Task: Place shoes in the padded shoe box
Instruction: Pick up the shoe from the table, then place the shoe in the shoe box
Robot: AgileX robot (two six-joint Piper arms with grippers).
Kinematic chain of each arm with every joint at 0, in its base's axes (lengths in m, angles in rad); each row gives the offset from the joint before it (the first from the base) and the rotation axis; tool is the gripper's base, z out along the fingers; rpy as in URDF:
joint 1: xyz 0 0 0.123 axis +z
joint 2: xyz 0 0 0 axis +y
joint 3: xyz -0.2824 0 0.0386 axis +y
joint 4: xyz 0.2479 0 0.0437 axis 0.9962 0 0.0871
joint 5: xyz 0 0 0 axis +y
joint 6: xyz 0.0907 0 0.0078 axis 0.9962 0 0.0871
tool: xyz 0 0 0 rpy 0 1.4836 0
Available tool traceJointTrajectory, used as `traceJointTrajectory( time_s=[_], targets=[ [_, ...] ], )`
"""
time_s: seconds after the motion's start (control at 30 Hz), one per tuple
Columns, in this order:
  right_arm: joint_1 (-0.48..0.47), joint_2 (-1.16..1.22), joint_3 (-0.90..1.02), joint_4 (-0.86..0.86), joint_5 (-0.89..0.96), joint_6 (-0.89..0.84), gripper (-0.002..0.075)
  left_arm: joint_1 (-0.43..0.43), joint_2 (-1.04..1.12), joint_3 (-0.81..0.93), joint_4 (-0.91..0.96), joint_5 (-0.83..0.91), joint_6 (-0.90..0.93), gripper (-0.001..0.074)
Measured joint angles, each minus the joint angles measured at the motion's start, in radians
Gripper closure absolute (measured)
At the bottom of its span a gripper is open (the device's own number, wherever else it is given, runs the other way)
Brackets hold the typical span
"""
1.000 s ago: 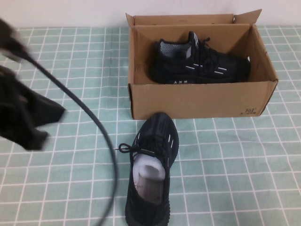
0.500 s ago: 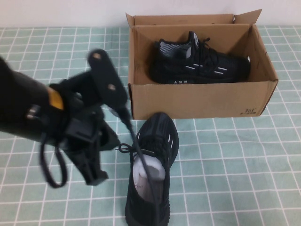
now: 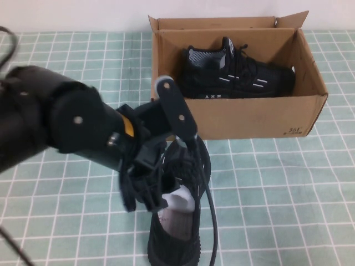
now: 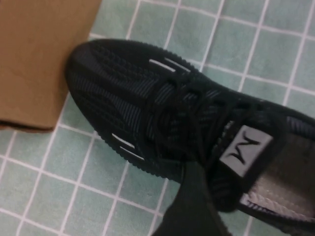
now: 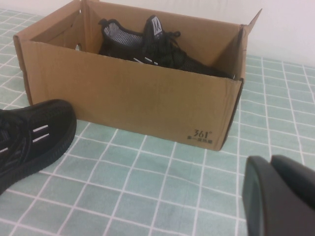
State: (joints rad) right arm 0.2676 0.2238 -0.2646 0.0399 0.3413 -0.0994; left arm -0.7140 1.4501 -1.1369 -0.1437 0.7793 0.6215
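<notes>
Shoes: one lies in the shoe box at upper right; the other waits at lower centre under the spread left gripper; right gripper pressed shut, parked

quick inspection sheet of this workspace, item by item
surface: green checked cloth over the table
job's things: one sneaker lies inside the shoe box; second sneaker on the cloth just in front of it, toe towards the box, white paper inside
clutter: nothing seen
end effectors: left end effector over the second sneaker's laces, not gripping it; right end effector shut, parked low to the right of the box
cables: black cable loops from the left arm across the sneaker
surroundings: plain pale wall behind
</notes>
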Motion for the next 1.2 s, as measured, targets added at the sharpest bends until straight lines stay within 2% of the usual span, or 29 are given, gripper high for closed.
traceJointTrajectory(
  time_s=[0.3,0.4,0.5,0.63,0.73,0.9,1.03,1.2],
  targets=[
    [0.0,0.0,0.0,0.0,0.0,0.0,0.0732,-0.002,0.123,0.0,0.085,-0.051,0.0,0.0256],
    [0.0,0.0,0.0,0.0,0.0,0.0,0.0732,-0.002,0.143,0.0,0.116,-0.088,-0.014,0.029],
    [0.0,0.0,0.0,0.0,0.0,0.0,0.0732,-0.002,0.15,0.0,0.124,-0.119,-0.057,0.0391],
    [0.0,0.0,0.0,0.0,0.0,0.0,0.0732,-0.004,0.15,-0.02,0.124,-0.112,-0.124,0.0643],
    [0.0,0.0,0.0,0.0,0.0,0.0,0.0732,-0.004,0.151,-0.06,0.103,-0.08,-0.141,0.0708],
    [0.0,0.0,0.0,0.0,0.0,0.0,0.0732,-0.004,0.159,-0.187,-0.017,0.038,-0.203,0.0731],
    [0.0,0.0,0.0,0.0,0.0,0.0,0.0732,-0.004,0.16,-0.327,-0.189,0.122,-0.315,0.0734],
    [0.0,0.0,0.0,0.0,0.0,0.0,0.0732,-0.004,0.16,-0.437,-0.408,0.047,-0.506,0.0734]
  ],
)
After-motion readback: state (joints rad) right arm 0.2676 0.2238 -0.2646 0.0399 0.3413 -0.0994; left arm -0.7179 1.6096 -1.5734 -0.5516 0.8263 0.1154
